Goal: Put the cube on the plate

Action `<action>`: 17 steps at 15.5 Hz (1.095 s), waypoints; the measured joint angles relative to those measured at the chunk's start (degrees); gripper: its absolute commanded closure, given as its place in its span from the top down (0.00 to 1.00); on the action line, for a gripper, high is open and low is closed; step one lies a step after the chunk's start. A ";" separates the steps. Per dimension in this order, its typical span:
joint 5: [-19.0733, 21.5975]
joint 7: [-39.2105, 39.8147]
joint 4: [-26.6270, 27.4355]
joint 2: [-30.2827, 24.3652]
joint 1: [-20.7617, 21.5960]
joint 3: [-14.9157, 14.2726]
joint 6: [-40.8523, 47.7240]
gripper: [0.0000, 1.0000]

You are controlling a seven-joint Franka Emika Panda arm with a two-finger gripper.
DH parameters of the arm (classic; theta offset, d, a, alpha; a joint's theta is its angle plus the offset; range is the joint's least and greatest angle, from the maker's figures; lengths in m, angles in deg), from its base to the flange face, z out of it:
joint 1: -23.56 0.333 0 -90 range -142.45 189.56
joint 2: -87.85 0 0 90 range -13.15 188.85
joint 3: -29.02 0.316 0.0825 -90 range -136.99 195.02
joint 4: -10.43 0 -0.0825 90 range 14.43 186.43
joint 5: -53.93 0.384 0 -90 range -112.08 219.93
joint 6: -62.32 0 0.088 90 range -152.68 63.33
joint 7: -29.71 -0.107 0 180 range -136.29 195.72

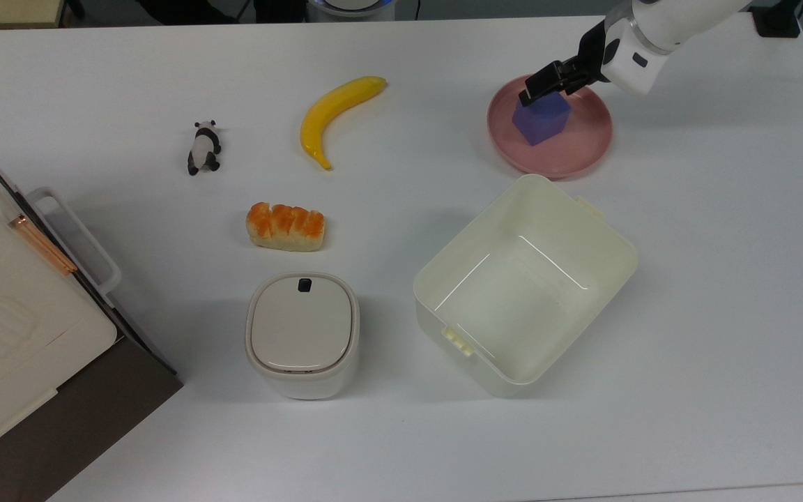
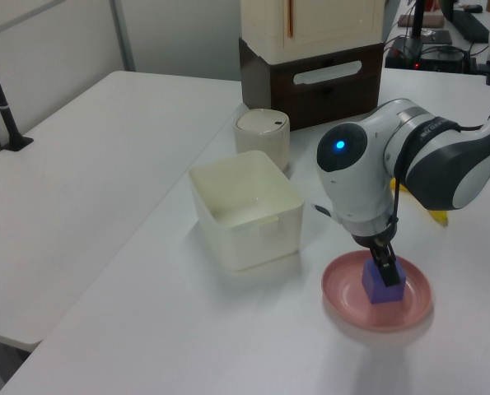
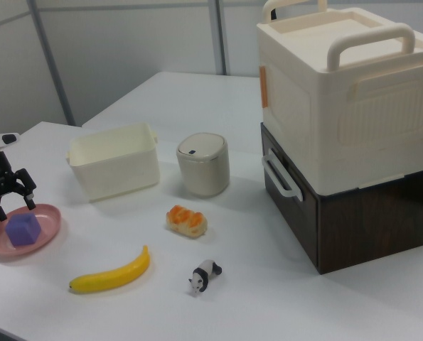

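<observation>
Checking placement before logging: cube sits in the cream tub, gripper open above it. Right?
Not the tub. The cube sits on the pink plate, as the right view shows; the cream tub holds nothing. The rest holds: the gripper is open above the cube.
</observation>
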State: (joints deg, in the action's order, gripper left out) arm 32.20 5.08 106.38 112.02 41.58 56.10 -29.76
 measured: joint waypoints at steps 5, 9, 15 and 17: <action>0.00 -0.11 -2.72 -2.54 -3.15 -0.09 2.96 1.00; 1.22 0.98 -8.11 -7.05 -7.81 -0.28 7.75 1.00; 3.73 2.57 -12.09 -12.16 -15.71 -4.36 8.83 1.00; 7.19 6.28 -13.08 -13.92 -16.97 -9.51 8.83 1.00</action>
State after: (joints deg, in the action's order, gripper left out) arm 39.39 11.36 93.31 98.10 24.61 46.59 -20.93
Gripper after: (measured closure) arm 0.000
